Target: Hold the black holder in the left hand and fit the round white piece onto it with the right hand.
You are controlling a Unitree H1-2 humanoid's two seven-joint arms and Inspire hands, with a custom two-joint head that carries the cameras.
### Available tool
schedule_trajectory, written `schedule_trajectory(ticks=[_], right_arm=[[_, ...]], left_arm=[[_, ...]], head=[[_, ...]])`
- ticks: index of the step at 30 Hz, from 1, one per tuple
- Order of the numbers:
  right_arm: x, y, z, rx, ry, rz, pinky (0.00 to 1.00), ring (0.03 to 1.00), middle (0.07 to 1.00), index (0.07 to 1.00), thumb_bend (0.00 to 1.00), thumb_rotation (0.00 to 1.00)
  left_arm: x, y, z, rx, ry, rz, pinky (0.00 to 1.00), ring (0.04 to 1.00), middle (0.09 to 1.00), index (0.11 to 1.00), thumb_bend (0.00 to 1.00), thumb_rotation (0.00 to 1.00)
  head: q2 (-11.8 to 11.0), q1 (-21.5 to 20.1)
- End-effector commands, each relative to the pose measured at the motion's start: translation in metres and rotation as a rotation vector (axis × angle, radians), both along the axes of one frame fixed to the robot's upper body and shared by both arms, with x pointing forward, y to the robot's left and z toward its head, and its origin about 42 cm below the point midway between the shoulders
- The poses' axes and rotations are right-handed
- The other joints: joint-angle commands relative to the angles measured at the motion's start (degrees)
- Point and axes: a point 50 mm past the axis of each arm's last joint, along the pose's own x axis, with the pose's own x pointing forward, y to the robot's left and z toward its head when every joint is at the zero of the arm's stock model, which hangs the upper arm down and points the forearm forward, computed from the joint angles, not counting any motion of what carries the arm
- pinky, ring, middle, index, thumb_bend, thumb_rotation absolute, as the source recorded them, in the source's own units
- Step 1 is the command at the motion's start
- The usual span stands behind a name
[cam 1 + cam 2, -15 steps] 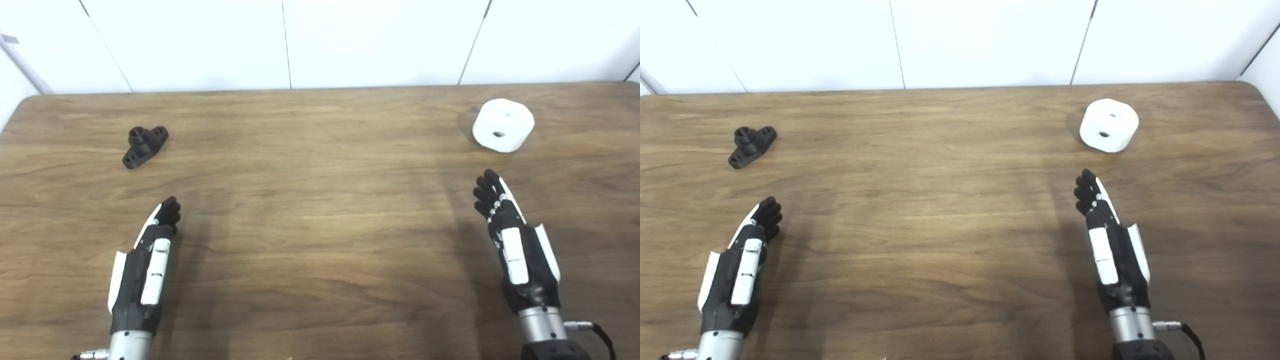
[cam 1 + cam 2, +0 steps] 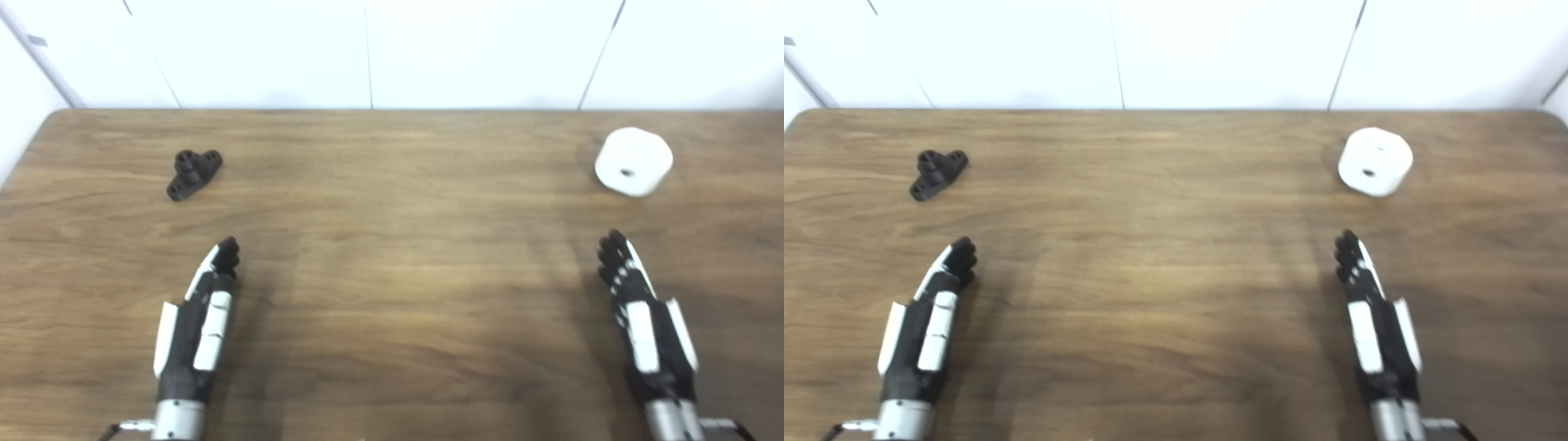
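nothing is done yet: the holder (image 2: 194, 174) lies at ten o'clock on the table (image 2: 392, 275) and the white piece (image 2: 633, 162) at two, each ahead of an empty left hand (image 2: 199, 324) and right hand (image 2: 648, 324), fingers extended.

Both arms cut off at bottom edge; frames blurry.

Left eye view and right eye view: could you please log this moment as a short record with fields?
black holder: lying far left on the table, untouched
round white piece: far right, on its side, hole facing the camera
left hand: empty, fingers extended, short of the holder
right hand: empty, fingers extended, short of the white piece
fitting: not begun
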Motion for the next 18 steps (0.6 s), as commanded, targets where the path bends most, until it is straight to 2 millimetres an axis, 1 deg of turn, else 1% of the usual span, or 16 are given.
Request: schedule_trajectory(ticks=[1, 5, 7, 8, 10, 12, 14, 18], right_arm=[[-0.002, -0.001, -0.006, -0.011, -0.024, -0.004, 0.95, 0.947, 0.95, 0.959, 0.52, 1.0], [-0.001, -0.004, -0.01, -0.016, -0.027, 0.008, 0.95, 0.946, 0.953, 0.968, 0.5, 1.0], [-0.001, -0.005, -0.012, -0.012, -0.027, 0.013, 0.97, 0.954, 0.96, 0.974, 0.49, 1.0], [-0.001, -0.006, -0.012, -0.013, -0.025, 0.013, 0.98, 0.957, 0.962, 0.975, 0.49, 1.0], [-0.002, -0.006, -0.014, -0.011, -0.018, 0.007, 0.99, 0.962, 0.961, 0.973, 0.52, 1.0], [-0.003, -0.006, -0.014, -0.008, -0.016, 0.004, 0.98, 0.962, 0.96, 0.973, 0.52, 1.0], [-0.003, -0.006, -0.015, -0.009, -0.013, 0.007, 0.99, 0.967, 0.968, 0.978, 0.5, 1.0], [-0.003, -0.008, -0.015, 0.002, -0.021, 0.019, 1.0, 0.977, 0.975, 0.989, 0.48, 1.0]], left_arm=[[-0.004, -0.014, -0.007, -0.018, 0.007, -0.006, 0.93, 0.935, 0.933, 0.92, 0.45, 0.9], [-0.006, -0.017, -0.011, -0.011, 0.001, -0.014, 0.93, 0.935, 0.934, 0.918, 0.44, 0.89], [-0.006, -0.018, -0.013, -0.003, 0.002, -0.012, 0.92, 0.932, 0.932, 0.916, 0.42, 0.9], [-0.007, -0.019, -0.014, 0.002, 0.003, -0.01, 0.92, 0.931, 0.931, 0.915, 0.41, 0.9], [-0.008, -0.02, -0.016, 0.011, 0.006, -0.009, 0.93, 0.933, 0.928, 0.911, 0.42, 0.91], [-0.008, -0.02, -0.017, 0.017, 0.007, -0.009, 0.93, 0.934, 0.929, 0.913, 0.41, 0.92], [-0.009, -0.021, -0.018, 0.018, 0.009, -0.011, 0.93, 0.934, 0.929, 0.915, 0.4, 0.92], [-0.009, -0.023, -0.02, 0.005, 0.013, -0.014, 0.93, 0.937, 0.932, 0.917, 0.41, 0.88]], head=[[-0.61, 0.63], [-1.89, 1.94], [-3.27, 2.76], [-3.27, 2.76], [-4.55, 3.45], [-5.14, 4.03], [-5.55, 4.76], [-6.66, 6.03]])
